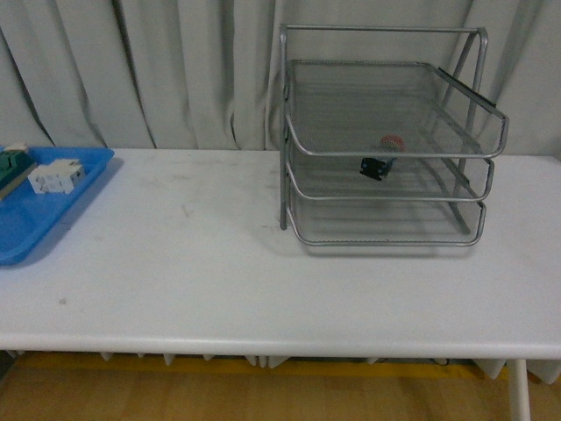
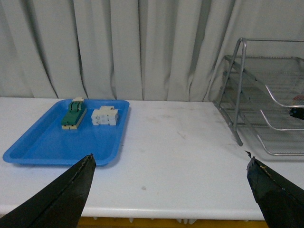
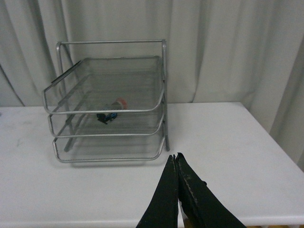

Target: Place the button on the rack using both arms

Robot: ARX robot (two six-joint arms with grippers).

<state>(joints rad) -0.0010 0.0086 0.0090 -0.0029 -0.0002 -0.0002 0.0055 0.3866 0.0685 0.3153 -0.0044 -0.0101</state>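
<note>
Bench scene with both claws clear of the work. The button [image 1: 382, 158] lies on its side in the middle tier of the rack [image 1: 383, 140], red cap toward the curtain [image 1: 140, 70], black body toward the tray's front lip; it touches neither claw.

Right gripper [image 3: 176, 157]: fingers pressed together tip to tip, nothing between them. It hangs over the bare white table [image 1: 219, 263], in front of the rack's near corner post. The button [image 3: 110, 112] sits well apart from it, beyond the tips and off to one side, behind the wire front of its tier in the rack [image 3: 109, 102].

Left gripper [image 2: 168, 161]: fingers spread wide, holding nothing, only the two dark tips showing. The rack [image 2: 266, 95] stands ahead and to one side of it, with just a dark edge of the button [image 2: 298, 112] visible at the frame's border. A blue tray [image 2: 42, 142] lies ahead to the other side, carrying a green terminal block [image 2: 74, 115] and a white component [image 2: 105, 115] side by side.
</note>
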